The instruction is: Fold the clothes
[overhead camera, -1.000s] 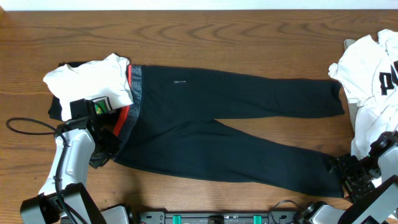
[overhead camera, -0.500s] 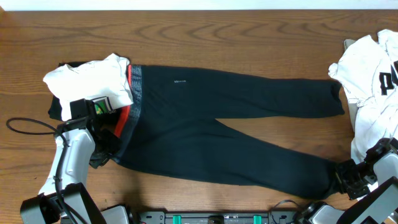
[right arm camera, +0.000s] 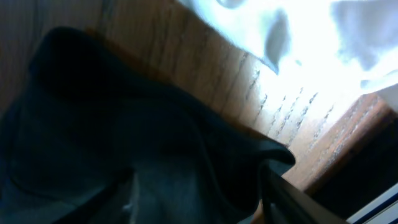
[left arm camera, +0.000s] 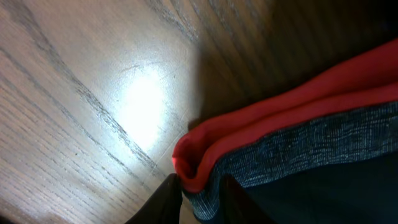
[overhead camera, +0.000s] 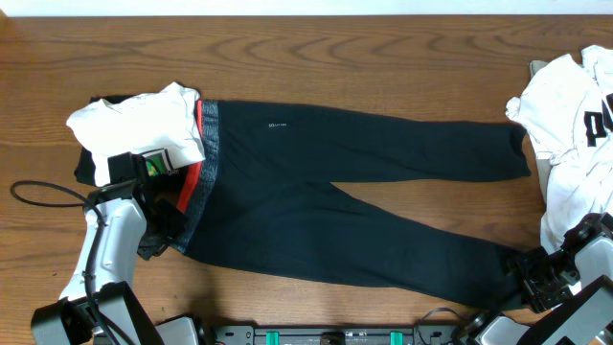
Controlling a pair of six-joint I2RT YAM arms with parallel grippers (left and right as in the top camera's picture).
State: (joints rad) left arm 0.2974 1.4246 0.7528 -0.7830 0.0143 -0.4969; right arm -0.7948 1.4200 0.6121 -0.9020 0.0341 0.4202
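Note:
The black pants (overhead camera: 335, 182) lie flat across the table, waist to the left and both legs stretched to the right. My left gripper (overhead camera: 170, 222) is at the near corner of the grey waistband (overhead camera: 206, 144). In the left wrist view it (left arm camera: 199, 186) is shut on the red-orange edge (left arm camera: 193, 158) and the grey band. My right gripper (overhead camera: 530, 273) is at the cuff of the near leg (overhead camera: 503, 268). In the right wrist view its fingers (right arm camera: 280, 193) stand wide apart, with dark bunched fabric (right arm camera: 186, 155) lying between them.
A white T-shirt with a green logo (overhead camera: 144, 120) overlaps the waistband at the left, with dark cloth (overhead camera: 86, 163) under it. A white T-shirt with black lettering (overhead camera: 575, 125) is heaped at the right edge. A black cable (overhead camera: 38, 196) loops by the left arm.
The right gripper has slid slightly toward the front edge, and the near leg's cuff has drawn in and bunched. The left gripper and waistband have stayed put.

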